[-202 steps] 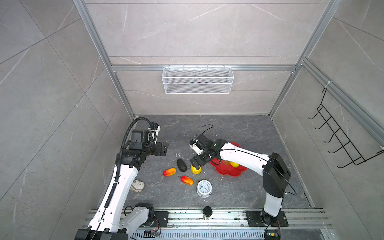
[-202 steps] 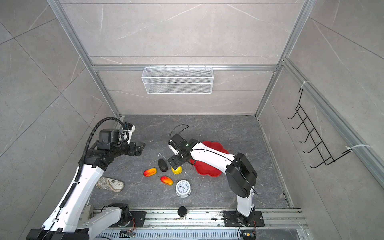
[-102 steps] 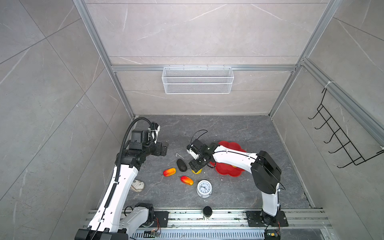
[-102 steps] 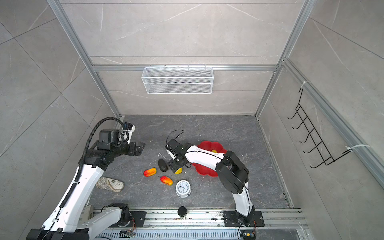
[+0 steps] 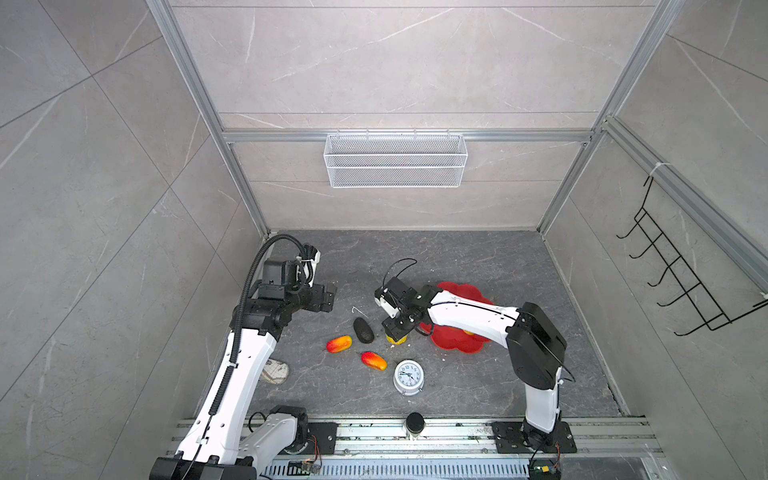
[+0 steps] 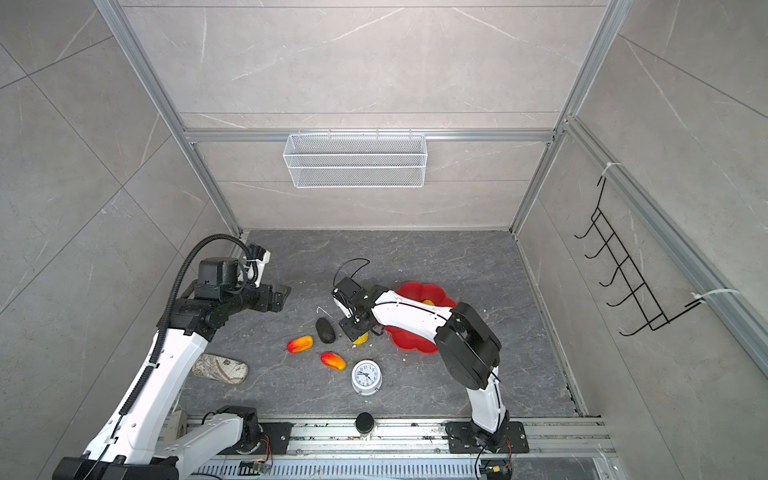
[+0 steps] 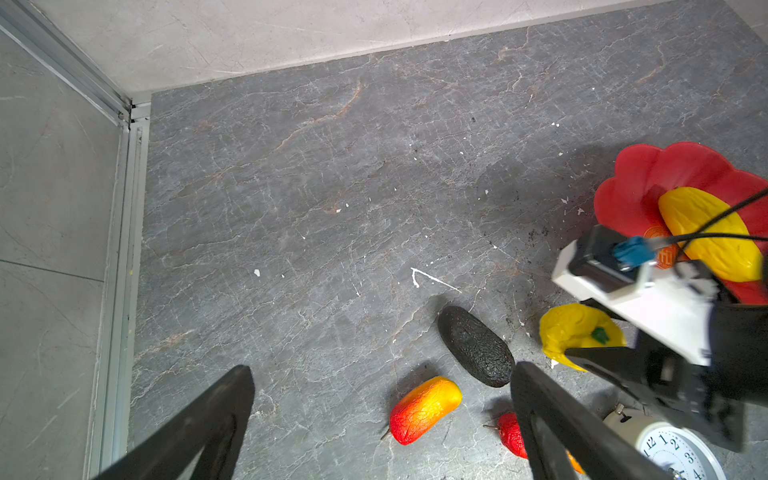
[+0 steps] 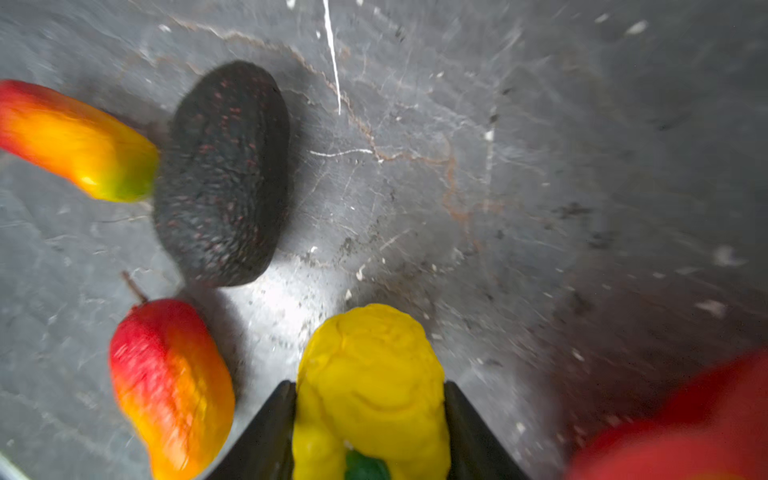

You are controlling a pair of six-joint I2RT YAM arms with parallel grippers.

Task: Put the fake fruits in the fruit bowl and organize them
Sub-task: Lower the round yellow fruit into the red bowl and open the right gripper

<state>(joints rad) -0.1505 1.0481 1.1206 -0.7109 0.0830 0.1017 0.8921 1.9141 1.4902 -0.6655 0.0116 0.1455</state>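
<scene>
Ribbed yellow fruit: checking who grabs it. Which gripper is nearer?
Right. The right gripper clamps the ribbed yellow fruit between its fingers; the left gripper hangs open, well off to the side, beyond the dark fruit.

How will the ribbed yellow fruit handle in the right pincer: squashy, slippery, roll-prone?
Probably light and thin-walled: the ribbed yellow fruit looks creased and dented, so a hard squeeze may buckle it. The right pincer grips its bulging sides, so it could squirt out. Rounded, it may roll on the flat floor.
</scene>
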